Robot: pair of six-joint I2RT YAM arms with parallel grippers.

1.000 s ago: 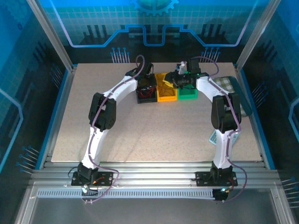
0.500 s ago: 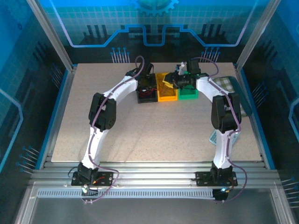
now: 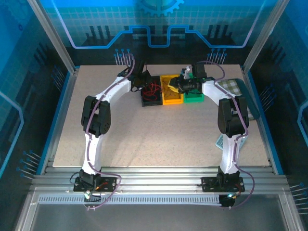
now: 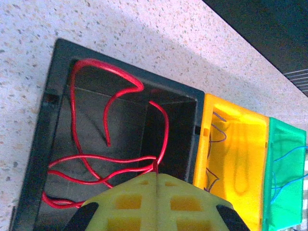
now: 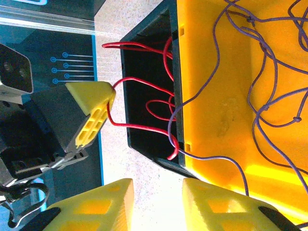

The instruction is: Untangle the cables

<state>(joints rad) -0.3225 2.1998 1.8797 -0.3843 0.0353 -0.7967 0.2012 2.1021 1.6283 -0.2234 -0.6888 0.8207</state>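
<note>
A red cable [image 4: 166, 126] lies looped in the black bin [image 4: 41, 144]. My left gripper [image 4: 156, 174] is shut on one strand of it, just outside the bin's left rim [image 3: 141, 83]. From the right wrist, the red cable [image 5: 140, 126] hangs slack from the left gripper [image 5: 109, 94] back into the black bin [image 5: 144, 154]. Purple cables [image 5: 212, 158] are tangled in the yellow bin [image 5: 216, 96], one strand trailing over its edge. My right gripper [image 5: 156, 195] hovers open near these bins [image 3: 177, 85], with nothing between its fingers. A blue cable [image 4: 288, 154] lies in the green bin [image 4: 284, 202].
The three bins stand in a row at the back middle of the table: black [image 3: 150, 101], yellow [image 3: 172, 99], green [image 3: 194, 98]. A checked cloth [image 3: 236, 86] lies at the back right and a small card [image 3: 219, 140] by the right arm.
My left gripper has closed on the red cable and the left arm has swung left, drawing the strand out over the black bin's rim. The right arm has stayed put.
</note>
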